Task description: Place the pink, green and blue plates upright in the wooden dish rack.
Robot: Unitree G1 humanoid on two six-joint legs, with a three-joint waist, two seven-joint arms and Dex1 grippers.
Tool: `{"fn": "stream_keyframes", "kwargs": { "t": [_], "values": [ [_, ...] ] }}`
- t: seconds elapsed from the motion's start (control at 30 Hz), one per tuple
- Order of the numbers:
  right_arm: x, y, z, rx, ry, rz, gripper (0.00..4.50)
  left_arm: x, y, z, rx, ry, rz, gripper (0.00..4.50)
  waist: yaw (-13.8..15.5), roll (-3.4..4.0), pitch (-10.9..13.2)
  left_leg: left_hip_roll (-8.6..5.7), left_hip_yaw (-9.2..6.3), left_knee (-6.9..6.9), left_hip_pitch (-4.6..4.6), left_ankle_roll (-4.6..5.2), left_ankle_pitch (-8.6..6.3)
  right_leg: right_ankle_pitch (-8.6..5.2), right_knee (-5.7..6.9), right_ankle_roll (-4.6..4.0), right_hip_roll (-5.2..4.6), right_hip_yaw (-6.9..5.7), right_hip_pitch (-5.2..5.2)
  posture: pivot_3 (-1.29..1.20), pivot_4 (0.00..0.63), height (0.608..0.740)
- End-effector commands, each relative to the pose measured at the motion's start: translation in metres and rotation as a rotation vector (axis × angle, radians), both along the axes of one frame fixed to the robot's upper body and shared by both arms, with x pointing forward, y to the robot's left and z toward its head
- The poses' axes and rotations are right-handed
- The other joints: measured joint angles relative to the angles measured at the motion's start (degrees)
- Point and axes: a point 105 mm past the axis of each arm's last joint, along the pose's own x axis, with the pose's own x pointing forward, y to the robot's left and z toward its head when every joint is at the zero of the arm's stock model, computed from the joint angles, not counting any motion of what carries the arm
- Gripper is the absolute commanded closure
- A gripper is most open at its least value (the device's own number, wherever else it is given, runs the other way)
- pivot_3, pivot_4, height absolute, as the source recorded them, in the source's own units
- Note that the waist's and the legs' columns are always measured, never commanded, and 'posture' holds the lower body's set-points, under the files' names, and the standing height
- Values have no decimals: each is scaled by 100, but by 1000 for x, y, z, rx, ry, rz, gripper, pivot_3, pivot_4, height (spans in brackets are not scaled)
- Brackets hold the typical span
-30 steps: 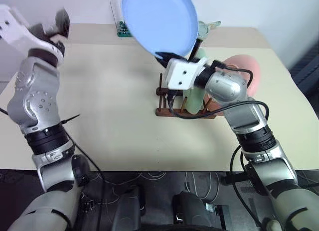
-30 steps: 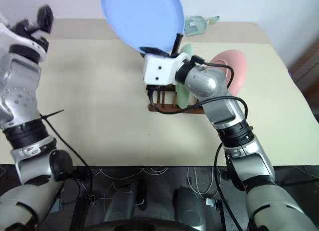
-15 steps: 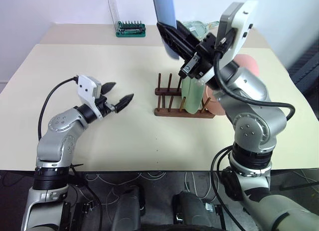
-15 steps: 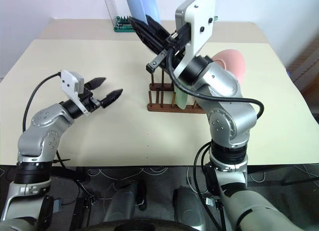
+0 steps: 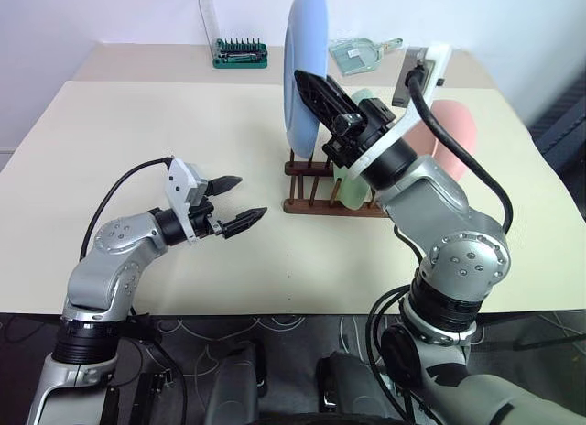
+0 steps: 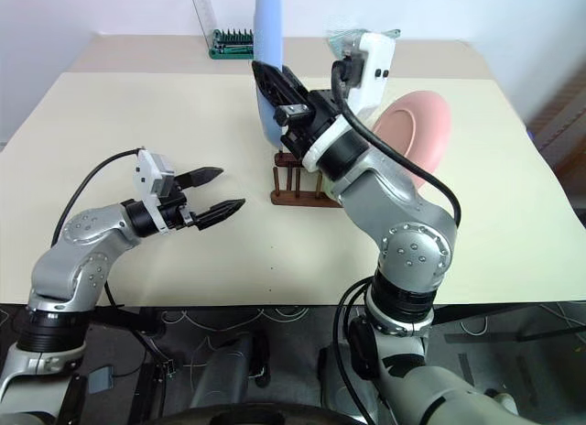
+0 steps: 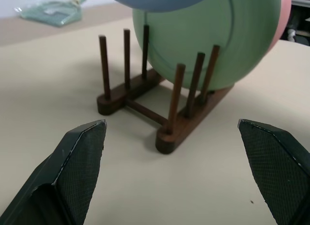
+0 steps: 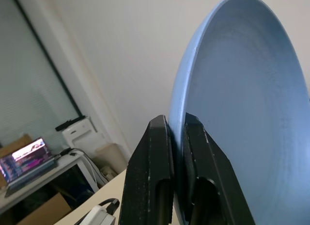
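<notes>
Right now the right gripper (image 5: 316, 88) pinches the rim of the blue plate (image 5: 303, 68), holding it on edge in the air above the wooden dish rack (image 5: 320, 179) on the table (image 5: 137, 123). Already in the rack, the green plate (image 7: 213, 36) and pink plate (image 6: 417, 132) stand upright at its right end. Left of the rack, the left gripper (image 5: 235, 201) hovers over the table with fingers spread, holding nothing

Cream table against a white wall

The table (image 5: 137, 114) fills the room's middle; the right wrist view shows a wall (image 8: 111, 50), a blinded window (image 8: 29, 104) and a laptop (image 8: 24, 159).
</notes>
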Motion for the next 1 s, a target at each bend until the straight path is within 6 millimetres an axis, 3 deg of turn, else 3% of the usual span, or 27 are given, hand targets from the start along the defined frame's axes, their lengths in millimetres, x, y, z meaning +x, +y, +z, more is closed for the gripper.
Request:
{"fn": "stream_keyframes", "kwargs": {
  "t": [0.03, 1.0],
  "values": [
    [-3, -2, 4, 45, 15, 12, 4500, -3, -2, 10, 8, -43, -13, 29, 1, 0, 0, 0, 0, 0, 0, 0, 0, 0, 0, 0, 0, 0, 0, 0, 150, 732],
    [30, -12, -42, 52, 359, -72, 4500, -6, -4, 9, 6, -49, -15, 29, 2, 1, 1, 0, 0, -4, -5, 1, -1, 0, -2, -1, -2, 2, -6, 0, 150, 732]
  ]
}}
